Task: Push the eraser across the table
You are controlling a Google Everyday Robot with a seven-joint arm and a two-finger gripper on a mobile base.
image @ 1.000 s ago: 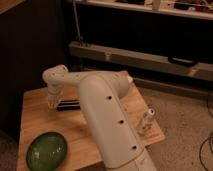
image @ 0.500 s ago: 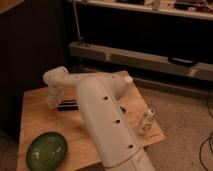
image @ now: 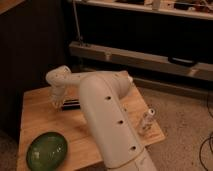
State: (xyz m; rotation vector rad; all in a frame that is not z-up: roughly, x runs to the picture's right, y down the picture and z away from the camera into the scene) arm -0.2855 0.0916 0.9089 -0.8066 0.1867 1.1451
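The eraser (image: 71,104) is a small black oblong block lying on the far part of the light wooden table (image: 42,117). Part of it is hidden behind my arm. My white arm reaches from the lower right across the table and bends down at the far left. My gripper (image: 59,103) hangs at the eraser's left end, close to the tabletop and touching or nearly touching the block.
A green bowl (image: 46,149) sits at the table's near left corner. A small white bottle (image: 146,121) stands near the right edge. A dark wall is to the left. Metal shelving (image: 150,57) runs behind the table, with carpeted floor to the right.
The arm has hardly shifted. The gripper stays at the eraser's left end, and the eraser lies in about the same place.
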